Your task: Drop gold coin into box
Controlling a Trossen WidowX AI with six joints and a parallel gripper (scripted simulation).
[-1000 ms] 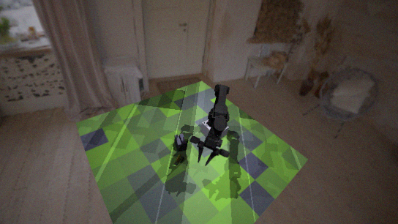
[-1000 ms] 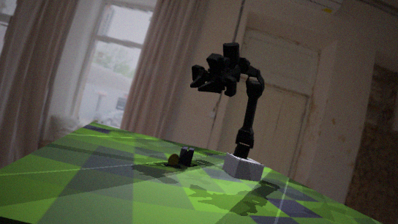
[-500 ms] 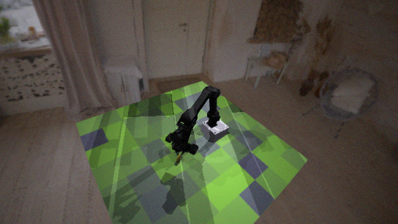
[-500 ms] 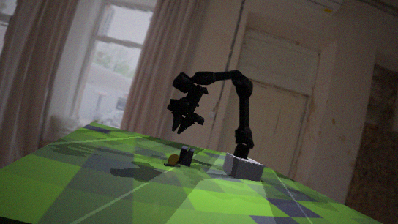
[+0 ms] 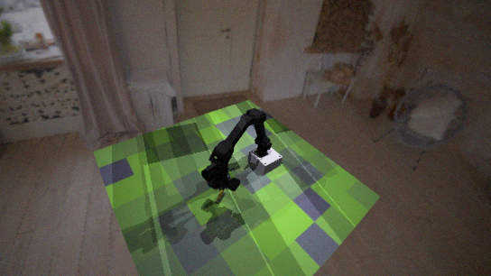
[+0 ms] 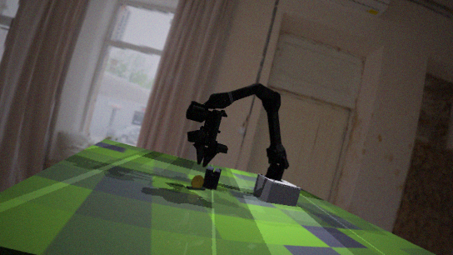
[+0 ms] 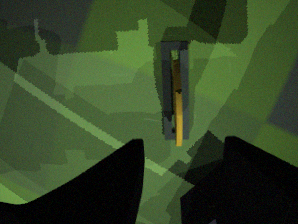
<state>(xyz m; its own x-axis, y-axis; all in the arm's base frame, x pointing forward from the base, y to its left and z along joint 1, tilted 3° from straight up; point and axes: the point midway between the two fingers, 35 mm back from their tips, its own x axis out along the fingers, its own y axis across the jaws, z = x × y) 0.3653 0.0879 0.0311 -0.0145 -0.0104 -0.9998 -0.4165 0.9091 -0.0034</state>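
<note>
Gold coin [image 7: 177, 111]: upright on edge in its dark-green holder [image 7: 168, 90], on the green checkered mat [image 6: 104, 217].
Gripper [image 6: 206, 161]: hovering above, fingers partly spread, pinching nothing.
Grey box [image 6: 211, 177]: just beside the coin.
Writing: none legible.

matt black gripper [image 6: 206, 160], dull gold metallic coin [image 7: 177, 106], matt grey box [image 6: 211, 177], smooth green-checked table top [image 6: 125, 221]

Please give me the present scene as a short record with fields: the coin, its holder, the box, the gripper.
coin: thin gold coin, on edge in its holder
holder: shallow dark-green holder, on the checked green mat
box: small dark grey box, beside the coin
gripper: black parallel-jaw gripper, partly open, empty, above the coin, not touching
</note>
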